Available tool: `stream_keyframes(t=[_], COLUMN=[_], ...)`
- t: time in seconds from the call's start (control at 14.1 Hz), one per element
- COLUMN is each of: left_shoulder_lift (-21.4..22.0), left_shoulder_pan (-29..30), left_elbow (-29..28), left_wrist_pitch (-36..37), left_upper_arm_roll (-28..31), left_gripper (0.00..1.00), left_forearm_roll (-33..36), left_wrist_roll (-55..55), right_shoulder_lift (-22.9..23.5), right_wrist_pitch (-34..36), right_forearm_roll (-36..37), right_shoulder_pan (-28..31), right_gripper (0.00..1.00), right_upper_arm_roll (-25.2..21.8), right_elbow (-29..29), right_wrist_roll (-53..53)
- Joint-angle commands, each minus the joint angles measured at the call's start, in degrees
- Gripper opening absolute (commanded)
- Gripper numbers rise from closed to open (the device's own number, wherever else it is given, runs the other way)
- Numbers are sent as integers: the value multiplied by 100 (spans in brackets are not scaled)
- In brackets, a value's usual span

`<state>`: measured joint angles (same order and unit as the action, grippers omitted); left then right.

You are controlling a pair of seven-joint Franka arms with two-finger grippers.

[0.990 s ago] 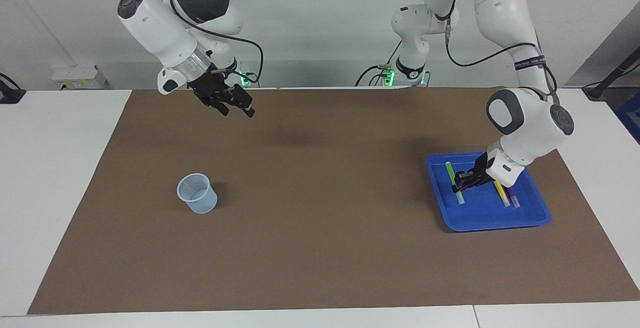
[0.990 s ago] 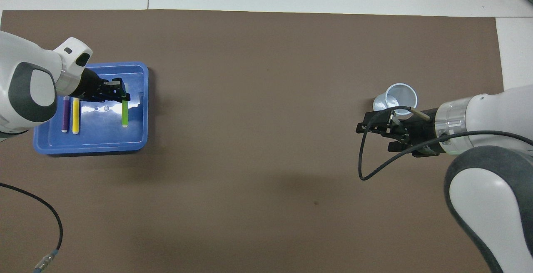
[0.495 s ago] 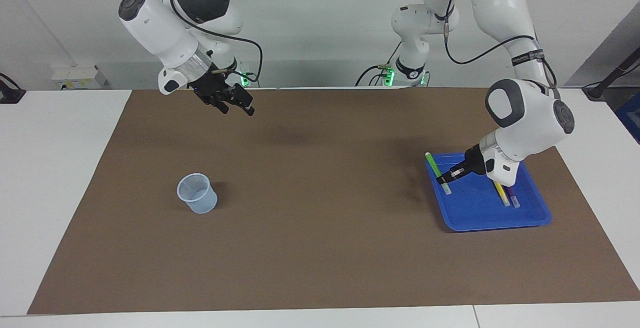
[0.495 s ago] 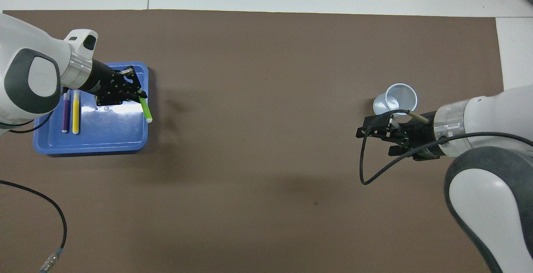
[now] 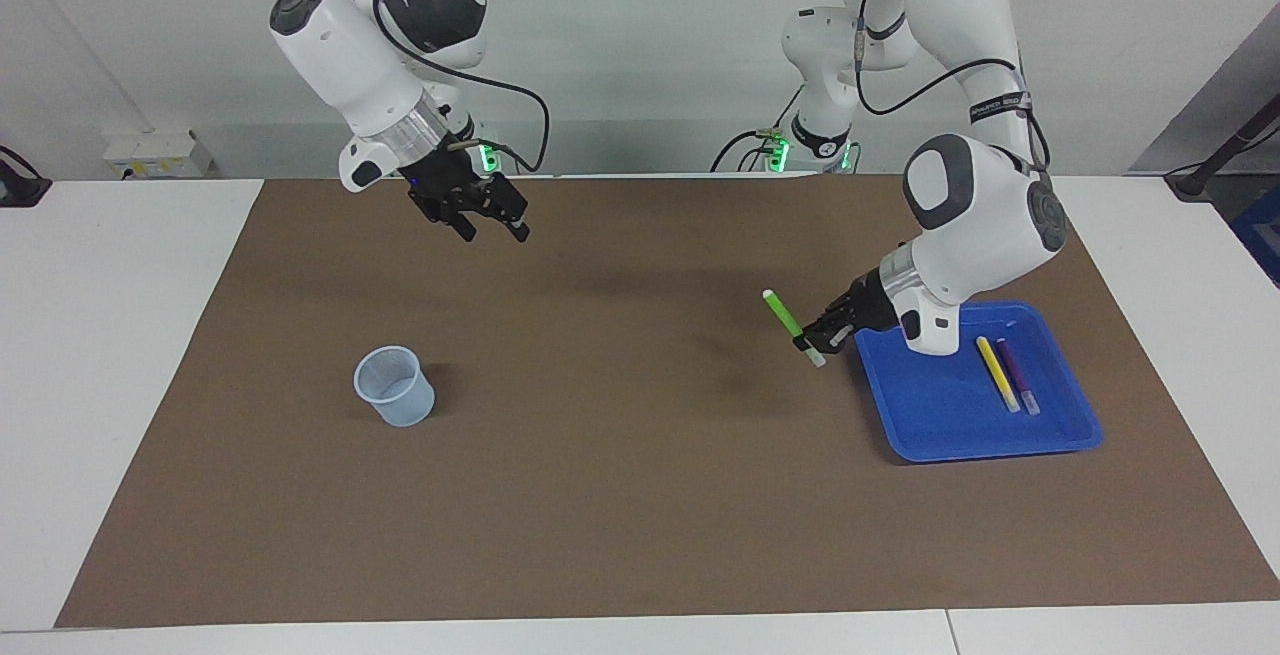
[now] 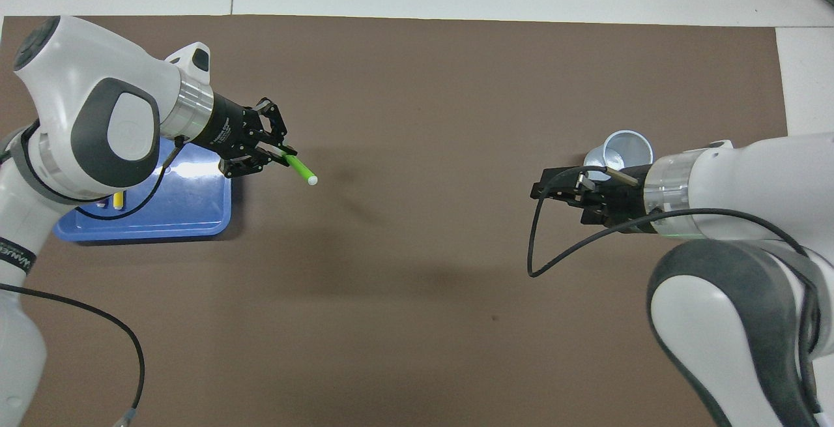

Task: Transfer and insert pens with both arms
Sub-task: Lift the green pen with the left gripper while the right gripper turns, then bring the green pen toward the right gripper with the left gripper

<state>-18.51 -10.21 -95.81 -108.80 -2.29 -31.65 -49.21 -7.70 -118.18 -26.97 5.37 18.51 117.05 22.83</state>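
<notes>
The green pen (image 5: 793, 327) is being pinched near its lower end by the left claw (image 5: 818, 335), tilted, in the air over the brown mat (image 5: 620, 455) just beside the blue tray (image 5: 960, 425). The yellow pen (image 5: 997, 373) and purple pen (image 5: 1016, 375) are lying side by side in the tray. The right claw (image 5: 490, 225) is being held spread, grasping nothing, over the mat, with the clear cup (image 5: 394, 386) standing apart on the tabletop
</notes>
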Motion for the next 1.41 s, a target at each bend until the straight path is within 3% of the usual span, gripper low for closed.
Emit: stream_keyframes(t=[0.0, 0.21, 0.57, 0.92, 1.34], left_shoulder_lift=[76, 85, 76, 76, 164], left_shoulder_pan=[-323, -657, -1140, -1405, -1572], left_elbow=[-69, -60, -78, -78, -113], left_wrist_pitch=[-185, -510, -1097, -1398, -1354], left_upper_arm_roll=[79, 79, 79, 79, -18], left_gripper=[0, 0, 0, 0, 0], left_forearm_roll=[-315, -368, -992, -1263, -1388], left_wrist_roll=[-693, -1256, -2012, -2330, -2559], right_shoulder_lift=[164, 243, 322, 313, 532], right_wrist_pitch=[-555, -1354, -2902, -3544, -3598], right_forearm_roll=[8, -1, 25, 78, 87], right_shoulder_pan=[-350, -667, -1257, -1652, -1601], right_gripper=[100, 100, 100, 100, 96], right_upper_arm_roll=[12, 12, 12, 12, 12], right_elbow=[11, 20, 186, 582, 556], right_wrist_roll=[-147, 37, 2039, 2490, 2412])
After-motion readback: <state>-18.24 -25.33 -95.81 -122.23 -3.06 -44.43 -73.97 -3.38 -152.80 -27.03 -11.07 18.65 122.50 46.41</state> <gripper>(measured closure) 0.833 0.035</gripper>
